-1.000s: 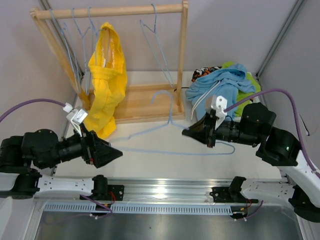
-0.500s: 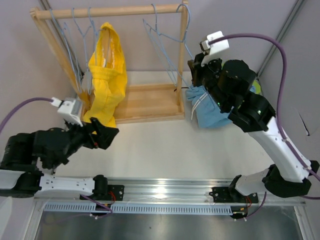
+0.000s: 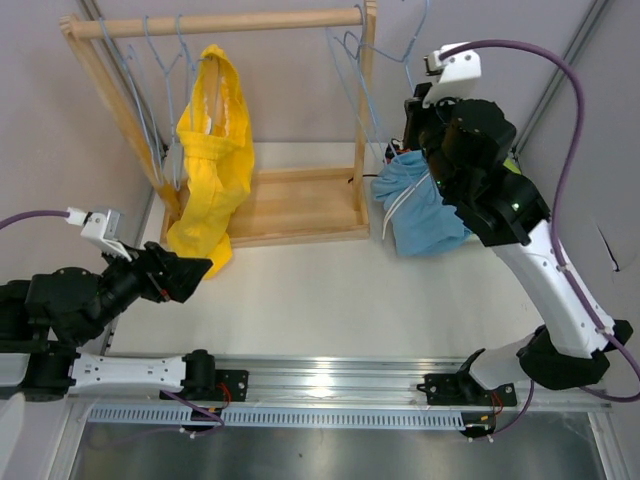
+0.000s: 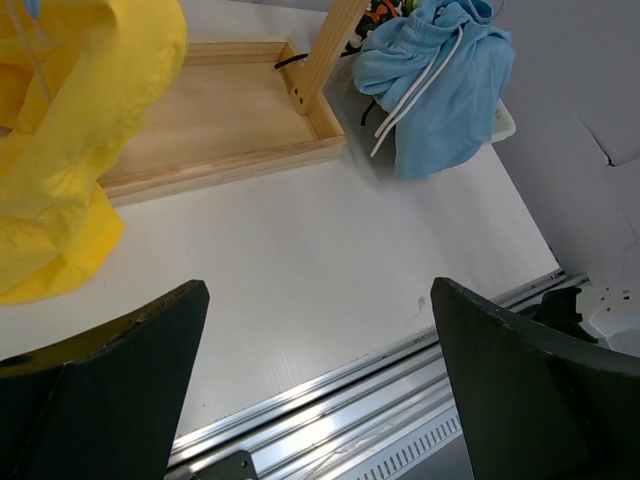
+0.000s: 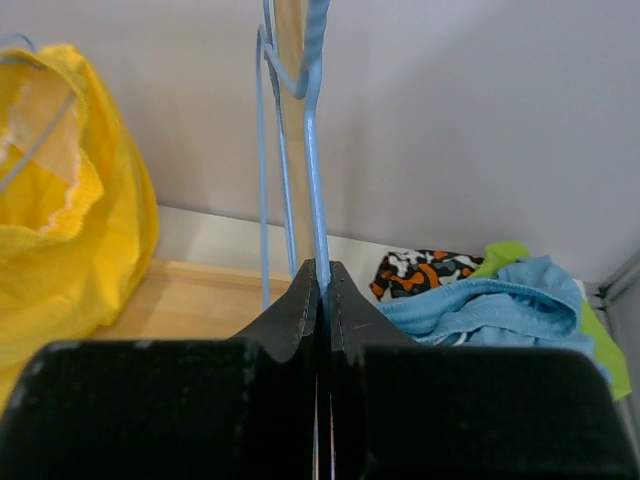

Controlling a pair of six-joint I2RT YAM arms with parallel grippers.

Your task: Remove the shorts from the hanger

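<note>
The yellow shorts [image 3: 213, 150] hang on a blue hanger from the wooden rack's rail [image 3: 220, 22]; they also show in the left wrist view [image 4: 70, 150] and the right wrist view [image 5: 70, 220]. A pile lies right of the rack: light blue shorts with a white drawstring [image 3: 425, 200], black orange-white patterned shorts [image 5: 425, 272] and lime green shorts [image 5: 505, 255]. Navy shorts are not seen. My right gripper [image 3: 410, 100] is raised by the rack's right post, shut on an empty blue hanger [image 5: 312, 150]. My left gripper [image 3: 195, 272] is open and empty, well above the table at the front left.
Several empty blue hangers [image 3: 150, 60] hang at the rail's left end. The rack has a wooden base tray [image 4: 200, 120] and a right post [image 3: 366, 110]. A metal rail [image 3: 330, 380] runs along the table's near edge. Grey walls enclose the back and sides.
My right arm raised the blue hanger it held up to the rack's right end. My left arm drew back to the left.
</note>
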